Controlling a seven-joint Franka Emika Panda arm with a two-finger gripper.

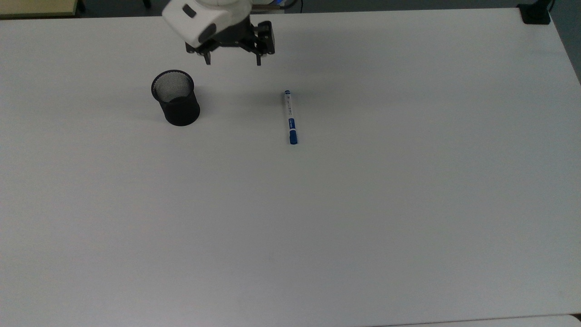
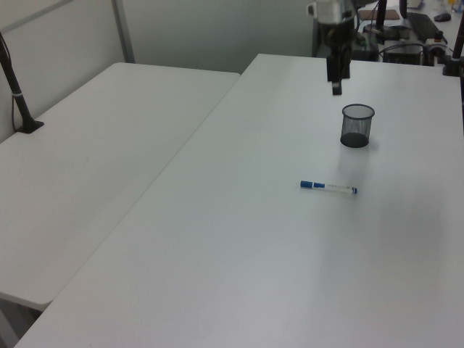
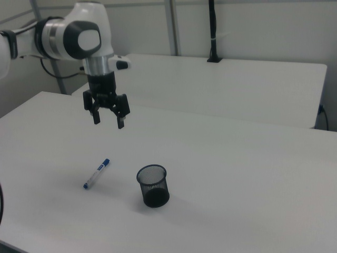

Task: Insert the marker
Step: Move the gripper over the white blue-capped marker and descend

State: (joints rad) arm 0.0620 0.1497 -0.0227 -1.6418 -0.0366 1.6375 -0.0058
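The marker (image 1: 290, 117) lies flat on the white table, white barrel with a blue cap pointing to the top view's bottom; I see it too in the left view (image 2: 328, 188) and the right view (image 3: 97, 173). A black mesh cup (image 1: 175, 97) (image 2: 357, 125) (image 3: 153, 185) stands upright to the top view's left of the marker, with nothing visible inside. My gripper (image 1: 233, 60) (image 3: 108, 120) (image 2: 336, 88) hangs open in the air above the table, between cup and marker and farther back in the top view, with nothing between its fingers.
The white table (image 1: 317, 218) spreads wide around both objects. A second white table (image 2: 94, 159) adjoins it on the left view's left. A black clamp (image 1: 535, 16) sits at the top view's far right corner.
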